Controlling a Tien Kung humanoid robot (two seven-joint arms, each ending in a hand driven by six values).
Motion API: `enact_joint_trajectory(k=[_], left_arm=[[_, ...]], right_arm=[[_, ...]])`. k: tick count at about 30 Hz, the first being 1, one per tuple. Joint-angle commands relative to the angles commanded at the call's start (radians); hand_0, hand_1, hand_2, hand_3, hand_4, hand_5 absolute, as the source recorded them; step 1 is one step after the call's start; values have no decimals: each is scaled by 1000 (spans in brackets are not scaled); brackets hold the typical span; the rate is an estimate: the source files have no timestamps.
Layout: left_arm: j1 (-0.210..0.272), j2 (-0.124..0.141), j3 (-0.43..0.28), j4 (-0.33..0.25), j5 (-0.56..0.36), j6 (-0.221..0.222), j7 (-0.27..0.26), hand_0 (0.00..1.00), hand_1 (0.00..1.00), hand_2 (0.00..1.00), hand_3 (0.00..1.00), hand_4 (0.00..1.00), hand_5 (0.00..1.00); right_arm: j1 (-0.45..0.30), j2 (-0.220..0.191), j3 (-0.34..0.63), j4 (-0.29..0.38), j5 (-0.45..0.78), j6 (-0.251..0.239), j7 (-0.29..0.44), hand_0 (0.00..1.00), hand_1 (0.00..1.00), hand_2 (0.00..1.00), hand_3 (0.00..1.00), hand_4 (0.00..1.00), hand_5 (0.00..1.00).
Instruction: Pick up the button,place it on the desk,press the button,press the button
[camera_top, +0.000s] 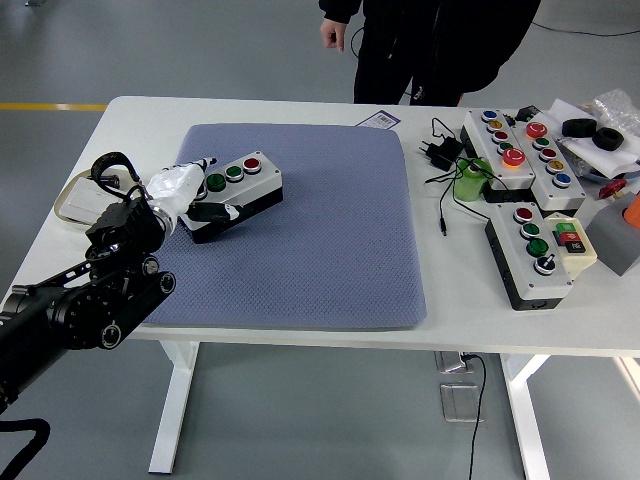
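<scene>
Robot's left hand (190, 195), pale-fingered at the end of a black arm, rests on the near-left end of the button box (232, 192), its fingers open and spread along the back and front sides; whether they truly grip the box or merely lie against it cannot be told from this angle. The right hand is out of view. The box, white-topped on a black base and carrying two green buttons and one red button (252, 162), sits on the left part of the blue-grey mat (320, 250) covering the white table (120, 120). It looks a rigid, boxy plastic housing, probably moderately light and smooth-sided, so a hold across its short sides would seem steadier than one at an end. Larger button panels (525, 150) lie well apart at the right, beside a black plug and cable (440, 160). A person (430, 45) stands at the far side. A small printed label (379, 120) lies at the mat's far edge; its writing is too small to read.
</scene>
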Motion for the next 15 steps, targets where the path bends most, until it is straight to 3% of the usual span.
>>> enact_joint_trajectory(k=[3,5,6,11,12,15], left_arm=[[-15,-8,22,20,8,6,8,984,992,998,998,998,622],[-25,-13,38,33,-6,33,17,984,992,998,998,998,622],[-30,-17,43,41,-18,39,19,832,874,886,998,971,427],[-39,-28,57,67,-7,55,33,832,874,886,998,971,427],[-41,-30,59,70,-5,56,34,655,749,744,916,873,220],[-45,-34,73,83,-3,47,36,655,749,744,916,873,220]], right_arm=[[0,0,-2,0,0,1,0,643,534,619,614,264,289],[-1,0,-4,0,3,0,1,643,534,619,614,264,289],[-2,0,-4,0,4,0,1,643,534,619,614,264,289],[-4,-2,-8,0,5,0,2,643,534,619,614,264,289],[-4,-2,-8,0,6,0,2,644,535,618,614,264,289],[-5,-3,-10,0,5,0,1,644,535,618,614,264,289]])
